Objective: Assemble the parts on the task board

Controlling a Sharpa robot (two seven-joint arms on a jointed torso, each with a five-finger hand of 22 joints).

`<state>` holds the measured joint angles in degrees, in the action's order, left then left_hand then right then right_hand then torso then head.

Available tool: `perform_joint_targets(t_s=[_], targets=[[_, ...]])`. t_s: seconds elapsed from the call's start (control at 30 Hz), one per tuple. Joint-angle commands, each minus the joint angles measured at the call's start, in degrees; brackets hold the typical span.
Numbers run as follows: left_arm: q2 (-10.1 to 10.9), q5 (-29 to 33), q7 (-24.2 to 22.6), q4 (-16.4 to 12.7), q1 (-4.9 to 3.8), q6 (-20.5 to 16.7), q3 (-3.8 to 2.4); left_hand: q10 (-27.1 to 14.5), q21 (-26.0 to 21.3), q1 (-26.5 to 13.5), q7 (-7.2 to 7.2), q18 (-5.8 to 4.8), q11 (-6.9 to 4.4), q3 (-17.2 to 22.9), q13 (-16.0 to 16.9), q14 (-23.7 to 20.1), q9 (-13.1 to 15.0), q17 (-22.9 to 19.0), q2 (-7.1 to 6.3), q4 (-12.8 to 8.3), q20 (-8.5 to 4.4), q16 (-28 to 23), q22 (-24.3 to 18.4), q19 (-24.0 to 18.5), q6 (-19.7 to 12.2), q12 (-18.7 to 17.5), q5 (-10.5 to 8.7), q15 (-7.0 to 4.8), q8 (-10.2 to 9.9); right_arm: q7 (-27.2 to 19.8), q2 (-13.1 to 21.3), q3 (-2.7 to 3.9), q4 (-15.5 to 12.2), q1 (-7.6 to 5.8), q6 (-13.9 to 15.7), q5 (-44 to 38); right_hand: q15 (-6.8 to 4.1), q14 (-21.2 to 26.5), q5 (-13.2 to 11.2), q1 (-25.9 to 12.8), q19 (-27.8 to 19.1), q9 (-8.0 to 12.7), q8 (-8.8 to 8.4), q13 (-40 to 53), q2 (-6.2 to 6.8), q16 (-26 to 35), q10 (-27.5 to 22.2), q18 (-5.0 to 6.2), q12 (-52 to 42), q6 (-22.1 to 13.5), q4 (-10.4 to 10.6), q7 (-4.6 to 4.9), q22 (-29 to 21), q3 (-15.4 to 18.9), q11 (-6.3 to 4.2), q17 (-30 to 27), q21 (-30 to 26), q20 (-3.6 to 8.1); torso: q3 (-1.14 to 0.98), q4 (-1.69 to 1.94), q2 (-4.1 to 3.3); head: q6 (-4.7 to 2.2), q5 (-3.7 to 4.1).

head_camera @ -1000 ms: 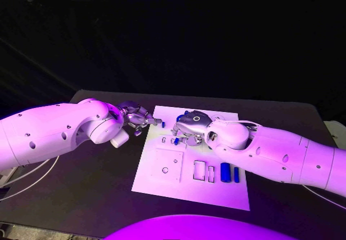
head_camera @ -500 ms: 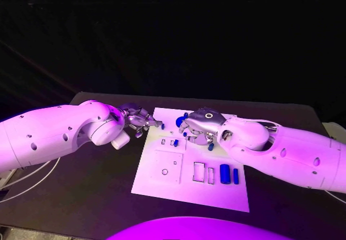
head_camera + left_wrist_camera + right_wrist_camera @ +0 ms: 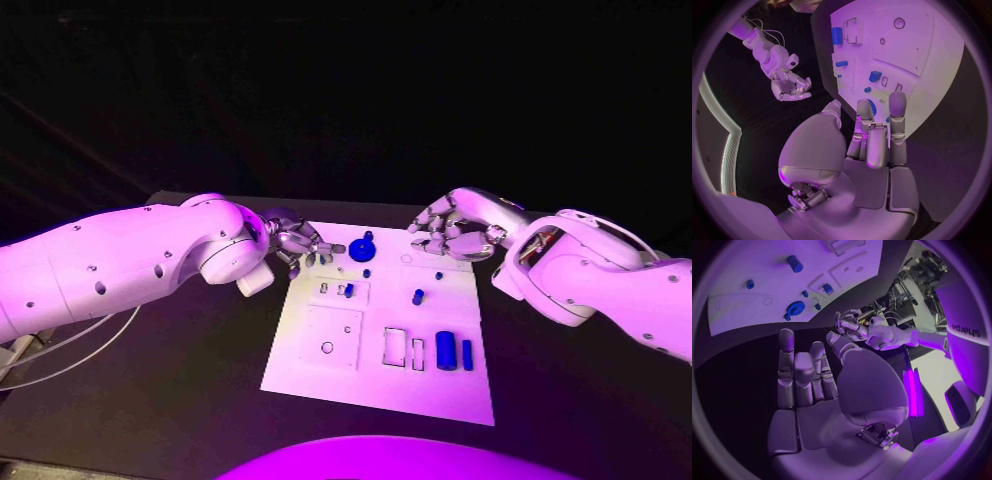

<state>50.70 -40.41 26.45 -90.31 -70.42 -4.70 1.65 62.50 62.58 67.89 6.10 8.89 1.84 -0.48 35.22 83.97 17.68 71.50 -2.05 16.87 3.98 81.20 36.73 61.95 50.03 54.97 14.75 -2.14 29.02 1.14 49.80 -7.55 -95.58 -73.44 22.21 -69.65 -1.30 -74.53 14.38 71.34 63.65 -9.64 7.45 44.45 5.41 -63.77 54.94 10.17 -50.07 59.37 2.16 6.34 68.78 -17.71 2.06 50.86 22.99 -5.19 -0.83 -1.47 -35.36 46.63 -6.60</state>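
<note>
The white task board [image 3: 382, 385] lies in the middle of the table. A round blue gear-like part [image 3: 362, 248] sits near the board's far edge. Small blue parts [image 3: 418, 296] stand in the board's middle, and a blue cylinder [image 3: 446, 349] lies near its right edge. My left hand [image 3: 296, 245] hovers at the board's far left edge, fingers apart, holding nothing, a little left of the gear [image 3: 871, 106]. My right hand [image 3: 454, 235] is raised over the board's far right corner, with nothing in its fingers [image 3: 795, 365]. From the right wrist the gear [image 3: 795, 307] lies apart from both hands.
The board [image 3: 923, 60] has rectangular and round recesses [image 3: 333, 330] on its left half and two narrow slots [image 3: 398, 345] beside the cylinder. Bare black table [image 3: 188, 380] surrounds the board on all sides.
My right hand has drawn back from the board's middle to its far right corner, leaving the blue gear on the board. My left hand has moved a little right, toward the gear.
</note>
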Motion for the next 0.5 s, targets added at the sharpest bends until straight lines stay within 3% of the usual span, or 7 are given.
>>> perform_joint_targets(t_s=[0.03,0.2,0.5], targets=[[-1.9,-7.0,6.3,1.5,-1.26,8.8,-0.08,-0.2,-0.3,-0.5,-0.08,0.98,-0.08,-0.5,-0.2,0.1,0.0,-0.3,0.16,-0.1,-0.01,-0.2,-0.3,-0.2,0.8,-0.2,0.10,0.30,0.3,-5.3,1.8,-0.08,-0.8,-0.26,2.8,18.2,0.59,6.2,0.4,0.8,-2.2,-0.1,-0.09,-3.4,-0.69,11.1,-2.2,0.17,4.2,-1.1,0.4,0.24,-2.4,-0.2,0.41,-11.6,-3.7,-0.64,-0.09,-0.26,0.63,0.23,-0.37],[-5.4,-10.0,8.8,4.2,-2.54,12.5,-0.08,0.7,0.2,-0.6,-0.67,0.76,-0.58,-1.2,1.0,0.6,0.4,0.8,0.85,-0.1,-0.19,0.3,0.9,0.8,2.1,0.8,0.11,-0.07,1.6,-8.3,3.7,-0.16,-1.2,-0.41,3.5,24.4,1.60,8.0,0.4,2.0,-3.3,-0.5,1.00,-11.8,-0.90,20.1,-1.1,0.29,11.7,-2.0,1.1,0.80,-7.6,0.0,1.32,-15.8,-9.2,-1.91,-0.30,-0.59,1.01,0.42,-0.74],[-10.6,-15.2,11.5,8.5,-3.44,16.9,-0.08,3.1,2.5,-1.7,-1.36,0.02,-1.20,-2.6,4.4,1.9,1.3,4.0,1.54,-0.1,-0.69,2.0,5.0,3.6,2.9,3.5,0.10,-0.65,3.1,-9.9,5.0,-0.19,-1.4,-0.45,4.6,26.3,2.06,6.8,0.7,2.4,-2.8,-0.7,1.69,-17.8,-0.57,25.3,0.9,0.30,16.0,-2.3,1.8,1.15,-11.1,0.7,1.79,-16.2,-12.2,-2.34,-0.46,-0.87,1.23,0.93,-0.86]])
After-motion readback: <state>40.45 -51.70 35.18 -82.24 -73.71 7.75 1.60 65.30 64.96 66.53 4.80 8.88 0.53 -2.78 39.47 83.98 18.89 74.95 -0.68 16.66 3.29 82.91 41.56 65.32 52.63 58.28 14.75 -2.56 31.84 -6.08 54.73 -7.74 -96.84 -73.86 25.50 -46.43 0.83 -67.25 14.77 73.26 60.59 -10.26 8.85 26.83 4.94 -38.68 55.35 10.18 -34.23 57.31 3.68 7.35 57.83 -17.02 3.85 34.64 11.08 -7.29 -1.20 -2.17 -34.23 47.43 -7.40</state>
